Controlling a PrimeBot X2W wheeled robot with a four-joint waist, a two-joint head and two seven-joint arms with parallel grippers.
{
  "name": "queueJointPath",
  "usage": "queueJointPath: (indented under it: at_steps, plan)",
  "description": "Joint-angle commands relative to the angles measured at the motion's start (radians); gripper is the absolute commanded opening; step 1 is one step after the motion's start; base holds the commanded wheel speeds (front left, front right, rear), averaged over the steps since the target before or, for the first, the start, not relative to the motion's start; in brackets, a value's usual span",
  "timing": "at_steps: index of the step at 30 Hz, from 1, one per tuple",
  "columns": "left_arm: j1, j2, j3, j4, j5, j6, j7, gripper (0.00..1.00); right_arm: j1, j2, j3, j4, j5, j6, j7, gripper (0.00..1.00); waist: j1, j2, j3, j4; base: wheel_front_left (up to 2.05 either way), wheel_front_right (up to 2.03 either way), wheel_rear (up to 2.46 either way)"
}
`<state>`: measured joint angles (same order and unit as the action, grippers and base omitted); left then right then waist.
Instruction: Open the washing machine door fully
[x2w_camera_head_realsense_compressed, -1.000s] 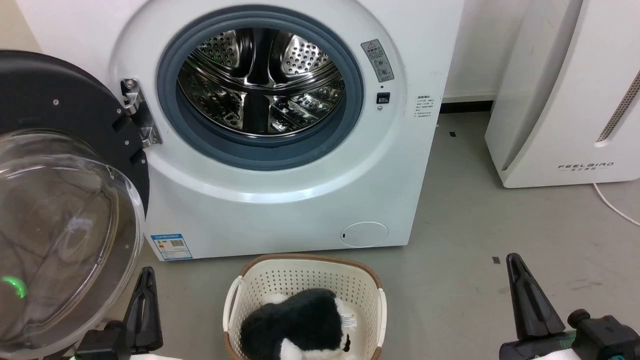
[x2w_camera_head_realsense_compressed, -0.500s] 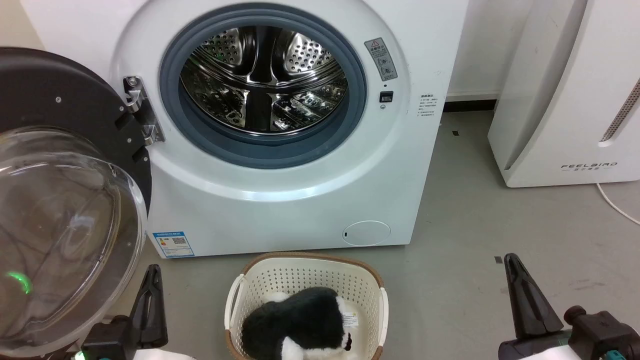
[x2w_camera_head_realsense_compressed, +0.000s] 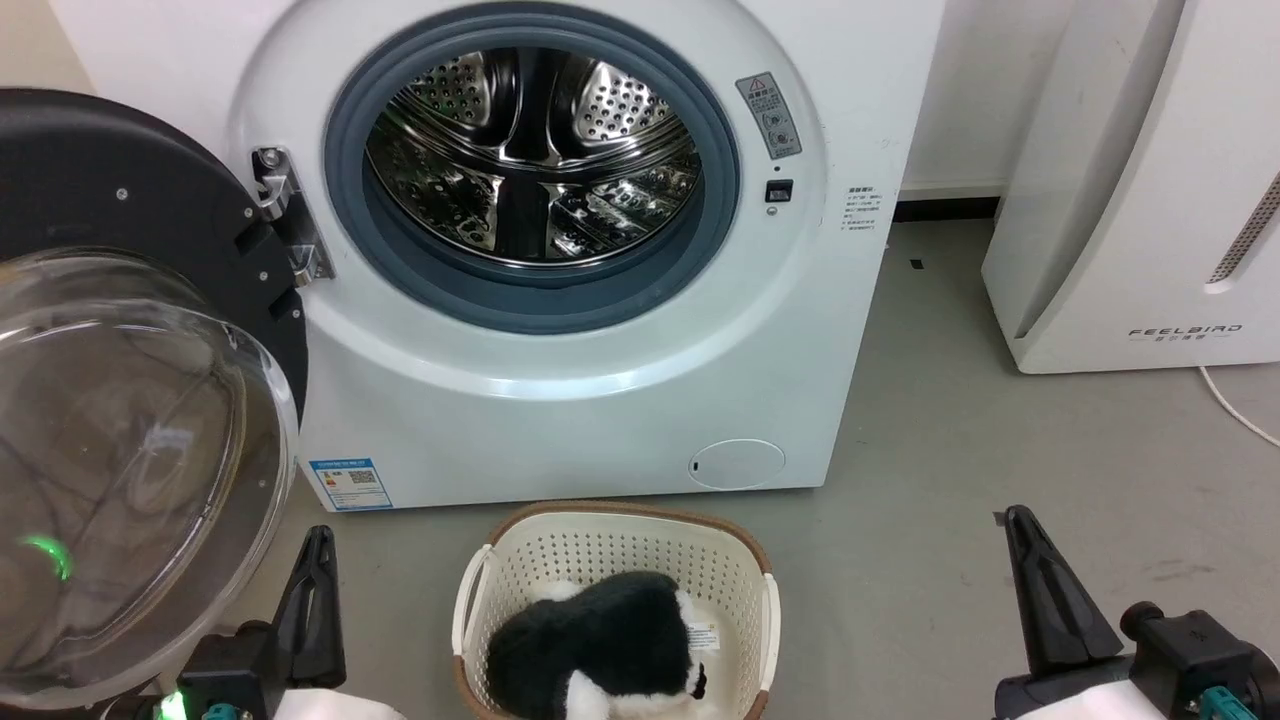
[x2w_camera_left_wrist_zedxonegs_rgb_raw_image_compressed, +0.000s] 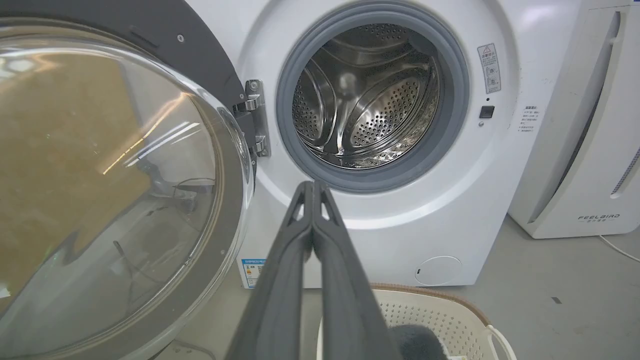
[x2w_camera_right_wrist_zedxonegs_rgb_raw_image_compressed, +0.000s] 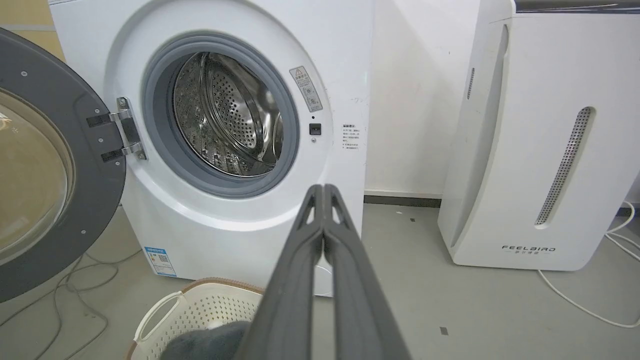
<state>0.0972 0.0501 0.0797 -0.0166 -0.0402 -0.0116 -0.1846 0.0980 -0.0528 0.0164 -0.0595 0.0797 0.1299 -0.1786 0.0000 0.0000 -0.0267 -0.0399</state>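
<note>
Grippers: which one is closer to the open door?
The left gripper, shut, right beside the door, by its glass; the right gripper is far across, beyond the basket.

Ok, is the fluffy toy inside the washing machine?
No, the fluffy toy lies in the basket in front of the washing machine.

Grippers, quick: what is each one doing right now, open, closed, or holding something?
Left gripper: closed, holding nothing.
Right gripper: closed, holding nothing.
</note>
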Motion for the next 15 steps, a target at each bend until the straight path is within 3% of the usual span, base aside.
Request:
queueJointPath:
  at_steps: [1,15]
  plan:
    - [-0.016,0.0,-0.002,0.003,0.007,0.003,0.005,0.0,-0.017,0.001,-0.002,0.004,-0.008,0.0,0.003,0.0,0.0,0.0,0.0,0.0,0.0,0.0,0.0]
    - [-0.029,0.0,-0.014,0.005,0.012,0.005,0.034,0.0,-0.03,0.001,-0.005,0.013,-0.02,0.0,0.032,0.0,0.0,0.0,0.005,0.007,0.0,0.0,0.0]
